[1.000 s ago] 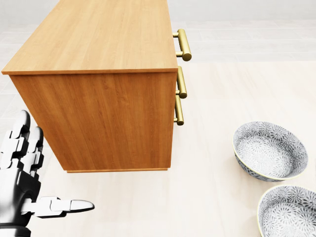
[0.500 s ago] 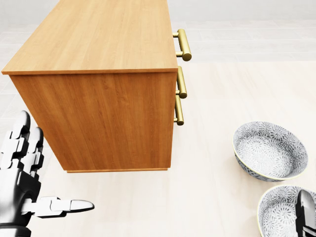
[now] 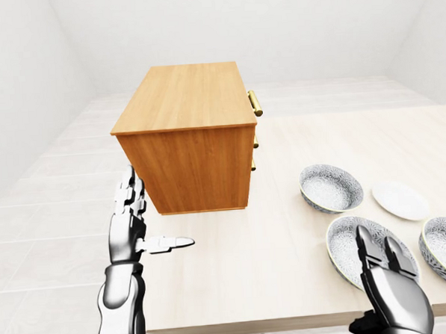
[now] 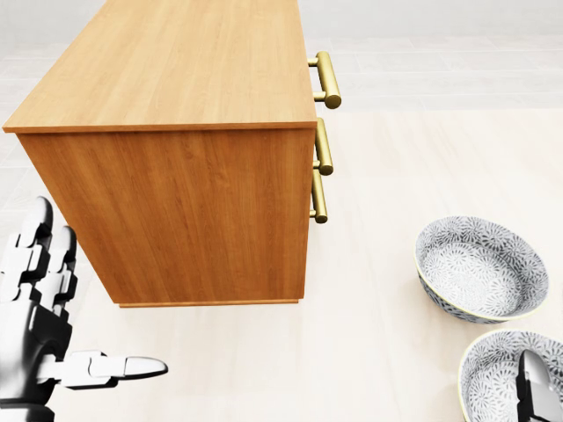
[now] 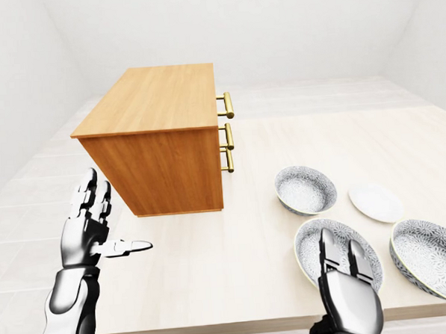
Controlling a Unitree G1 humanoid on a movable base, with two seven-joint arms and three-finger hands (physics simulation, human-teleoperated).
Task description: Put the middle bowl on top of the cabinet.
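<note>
Three grey patterned bowls sit in a loose triangle at the right of the pale table [image 3: 333,135]. The middle bowl [image 5: 308,251] lies near the table's bottom edge, between the upper bowl [image 5: 305,189] and the right bowl [image 5: 431,255]. My right hand [image 5: 343,259] is raised with its fingers open and covers part of the middle bowl in the view; whether it touches the bowl does not show. The wooden cabinet [image 3: 182,98] stands at the table's left, its flat top bare. My left hand [image 3: 149,214] hangs open below and left of the cabinet, thumb pointing right.
A small white plate [image 3: 400,200] lies right of the upper bowl. Brass handles [image 4: 325,79] stick out of the cabinet's right face. The table's bottom edge runs just below my hands; white floor and walls surround it.
My right hand has come up into the head view at bottom right, over the middle bowl, then dipped slightly. The left hand, bowls and cabinet have not moved.
</note>
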